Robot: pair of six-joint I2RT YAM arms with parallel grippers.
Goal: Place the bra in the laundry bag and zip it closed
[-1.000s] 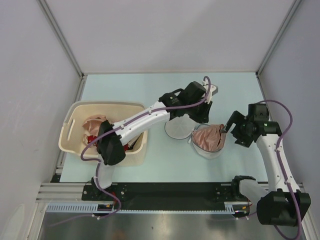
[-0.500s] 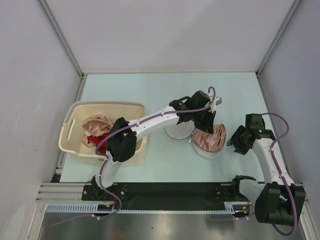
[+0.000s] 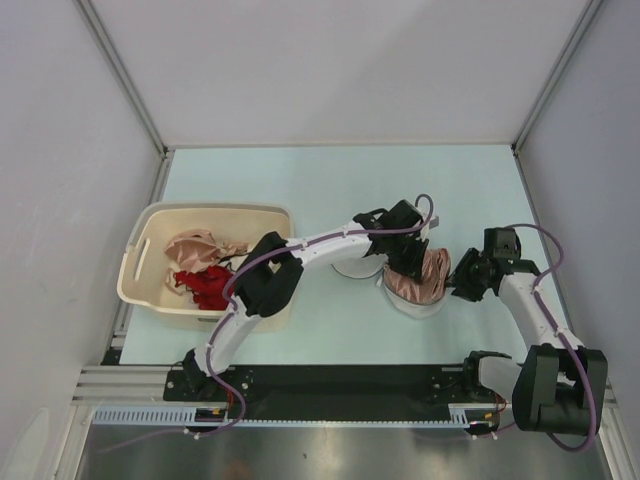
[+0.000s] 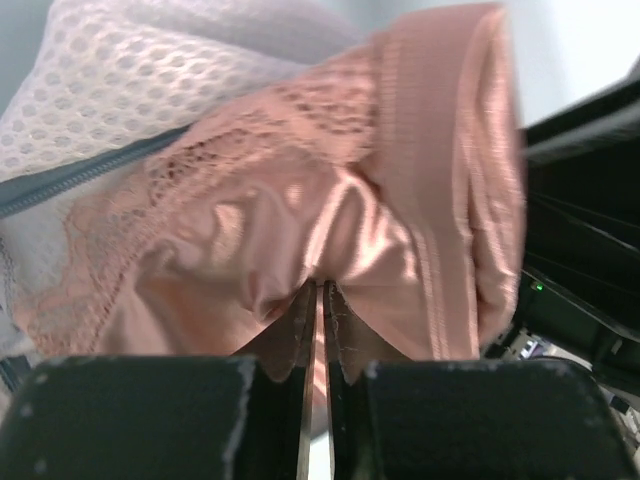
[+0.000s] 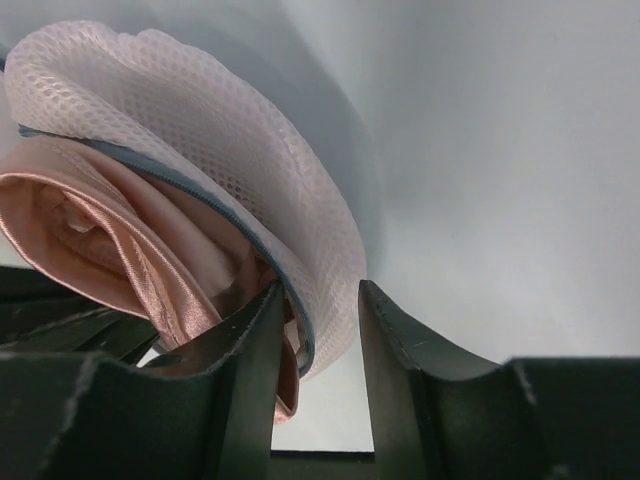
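Observation:
The salmon-pink satin bra [image 3: 428, 276] lies bunched in the open white mesh laundry bag [image 3: 416, 309], right of the table's middle. My left gripper [image 3: 408, 262] is shut, and its tips [image 4: 320, 287] press down into a fold of the bra [image 4: 300, 190]. The mesh wall [image 4: 120, 70] and dark zip edge run behind it. My right gripper [image 3: 463, 283] is open at the bag's right side. In the right wrist view its fingers [image 5: 320, 290] straddle the mesh rim [image 5: 200, 120] and dark zip edge [image 5: 200, 195]. The left finger sits against the bra [image 5: 90, 220].
A cream rectangular basket [image 3: 150, 292] stands at the left with a pale pink garment [image 3: 200, 245] and a red garment [image 3: 205, 285] inside. A white round mesh piece [image 3: 350, 268] lies just left of the bag, under my left arm. Grey walls enclose the table.
My left gripper has come down and nearer, from above the bag onto the bra. My right gripper has come down to the bag's right rim.

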